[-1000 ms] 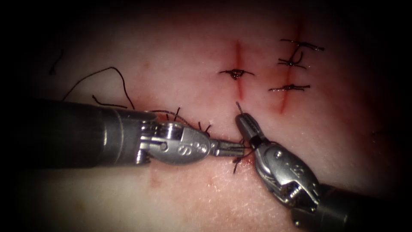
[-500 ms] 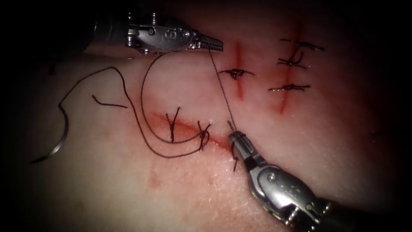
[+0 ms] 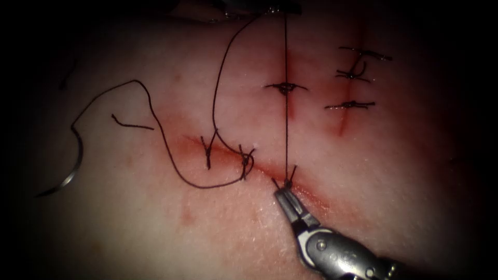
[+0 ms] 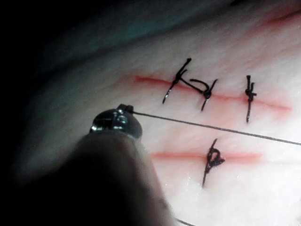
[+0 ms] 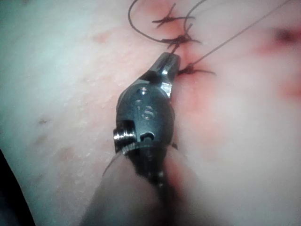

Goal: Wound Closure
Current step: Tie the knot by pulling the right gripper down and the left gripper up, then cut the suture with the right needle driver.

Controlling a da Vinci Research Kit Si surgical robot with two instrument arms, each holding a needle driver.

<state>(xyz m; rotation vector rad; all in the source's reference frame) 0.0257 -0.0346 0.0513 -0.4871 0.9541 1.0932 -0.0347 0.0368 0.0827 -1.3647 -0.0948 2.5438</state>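
The needle (image 3: 70,163) is lying loose on the tissue (image 3: 155,233) way out left of the cut (image 3: 270,171), a thin curved bit of metal with neither tool on it and not stuck into the tissue. Thread (image 3: 155,124) trails off its upper end, wanders up and over in a hump, then dips down and loops back to the stitches on the cut. From the knot (image 3: 287,182) one strand goes dead straight up the endoscope picture, drawn tight, to the left arm's tool (image 3: 275,9), which is barely visible in the dark at the top edge. A slacker strand curves up to the same spot. The right arm's tool (image 3: 284,192) comes in from the lower right with its fingers clenched, tip sitting right at the knot and gripping the short end of thread there. The left wrist view gives a much better look at the left tool (image 4: 126,109): the taut thread (image 4: 211,128) runs straight out of its tip, so those fingers are clamped on it, and it hangs above two older stitched cuts. The right wrist view shows the right tool (image 5: 167,63) closed down at the reddened cut, with the tight strand (image 5: 235,37) slanting away from the knot.
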